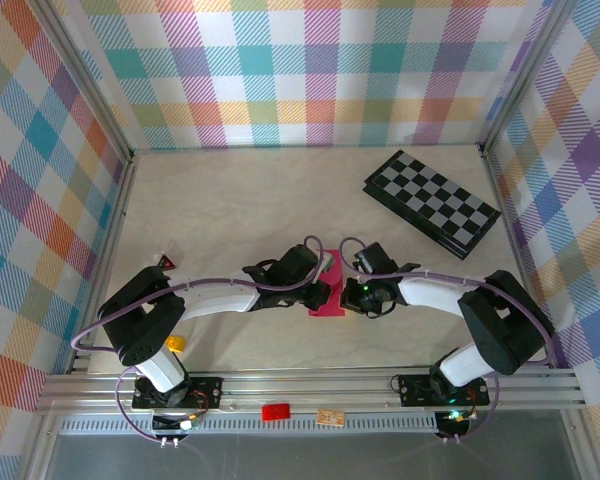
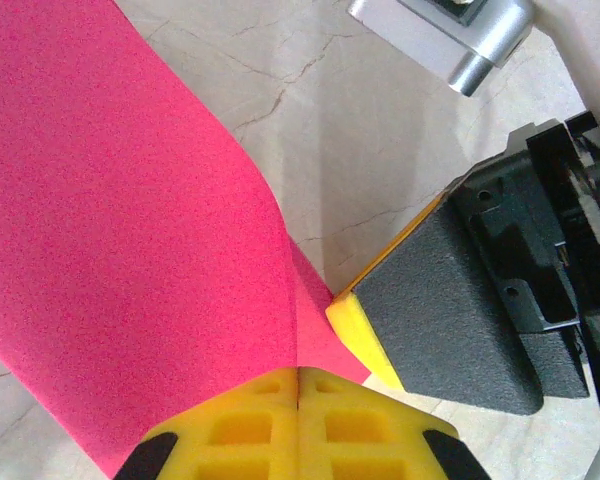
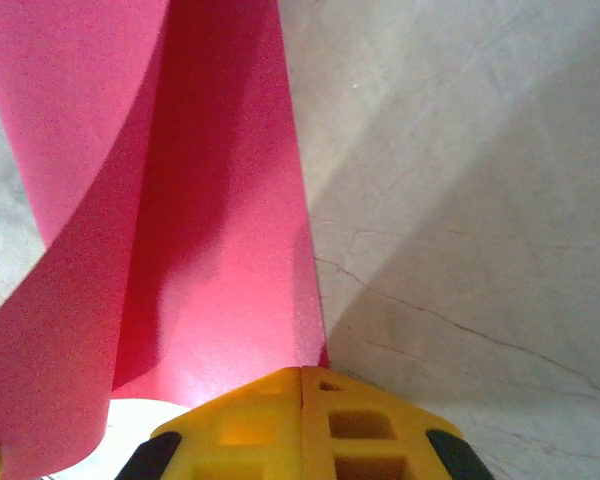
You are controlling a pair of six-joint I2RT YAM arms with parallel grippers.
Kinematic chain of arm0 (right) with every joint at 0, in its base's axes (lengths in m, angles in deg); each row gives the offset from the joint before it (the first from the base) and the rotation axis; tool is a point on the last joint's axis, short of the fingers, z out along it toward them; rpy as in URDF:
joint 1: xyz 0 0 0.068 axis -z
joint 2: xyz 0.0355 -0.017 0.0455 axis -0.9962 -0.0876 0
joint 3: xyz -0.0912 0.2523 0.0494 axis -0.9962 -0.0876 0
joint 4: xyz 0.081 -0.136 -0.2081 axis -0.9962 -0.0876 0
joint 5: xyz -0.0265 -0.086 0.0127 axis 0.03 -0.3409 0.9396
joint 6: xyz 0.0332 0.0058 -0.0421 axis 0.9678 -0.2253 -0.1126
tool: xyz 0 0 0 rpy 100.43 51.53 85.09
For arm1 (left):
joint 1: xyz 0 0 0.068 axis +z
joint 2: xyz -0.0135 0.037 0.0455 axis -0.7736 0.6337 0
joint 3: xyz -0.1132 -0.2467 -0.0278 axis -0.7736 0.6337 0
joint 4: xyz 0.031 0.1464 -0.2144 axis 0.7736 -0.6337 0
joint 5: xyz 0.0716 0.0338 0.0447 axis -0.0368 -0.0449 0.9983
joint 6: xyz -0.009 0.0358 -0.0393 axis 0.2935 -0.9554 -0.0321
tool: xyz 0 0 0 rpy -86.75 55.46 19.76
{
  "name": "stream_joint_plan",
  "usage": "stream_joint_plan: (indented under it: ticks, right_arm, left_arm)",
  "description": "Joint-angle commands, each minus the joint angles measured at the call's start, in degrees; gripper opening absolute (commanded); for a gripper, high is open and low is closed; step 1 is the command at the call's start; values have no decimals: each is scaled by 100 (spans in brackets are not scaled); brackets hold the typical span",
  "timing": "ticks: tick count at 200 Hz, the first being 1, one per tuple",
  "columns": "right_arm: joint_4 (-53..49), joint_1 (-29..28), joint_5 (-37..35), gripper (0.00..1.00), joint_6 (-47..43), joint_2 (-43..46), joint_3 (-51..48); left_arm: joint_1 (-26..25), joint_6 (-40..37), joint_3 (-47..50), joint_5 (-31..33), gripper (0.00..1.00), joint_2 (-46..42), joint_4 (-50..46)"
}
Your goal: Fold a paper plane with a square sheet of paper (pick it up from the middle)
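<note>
Gripping the square sheet of paper (image 1: pixel 327 292) from both sides. The left tool (image 2: pixel 298 385) is clenched on it, yellow fingers (image 2: pixel 245 430) pressed flat together with the pink paper running out from between them. The right tool (image 3: pixel 300 378) is likewise clenched on the same sheet, no gap at the tips.

From the top view, the sheet sits between the two wrists, mid-counter and towards the near edge, showing as a narrow pink strip running front to back. Left tool (image 1: pixel 316 290) is on its left side, right tool (image 1: pixel 348 292) on its right, close together. Can't tell if the paper touches the counter (image 1: pixel 230 200).

The sheet isn't flat. The right wrist view shows it curled over, one layer arching above another with a shadowed hollow between. The left wrist view shows a broad pink panel rising up-left, with the right tool's dark, yellow-edged finger (image 2: pixel 450 320) right at the paper's lower corner.

The checkerboard (image 1: pixel 432 202) lies far right, well apart from the sheet. A small red tag (image 1: pixel 275 411) sits on the front rail.
</note>
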Motion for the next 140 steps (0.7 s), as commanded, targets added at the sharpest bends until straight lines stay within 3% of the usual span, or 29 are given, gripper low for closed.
stream_joint_plan:
  ticks: [1,32,71,102,140]
  right_arm:
    - [-340,44,-122,6,-202,13,162]
    - [-248,92,57,7,-116,123,168]
    - [1423,88,764,9,735,336,-471]
    - [1146,87,702,8,597,-31,-364]
    - [33,101,12,8,104,-23,-167]
  left_arm:
    - [84,262,67,-70,1,79,237]
    - [83,372,82,-76,1,162,304]
    - [85,395,100,-41,1,167,328]
    - [94,357,47,-83,1,178,244]
    - [97,374,90,-105,1,166,274]
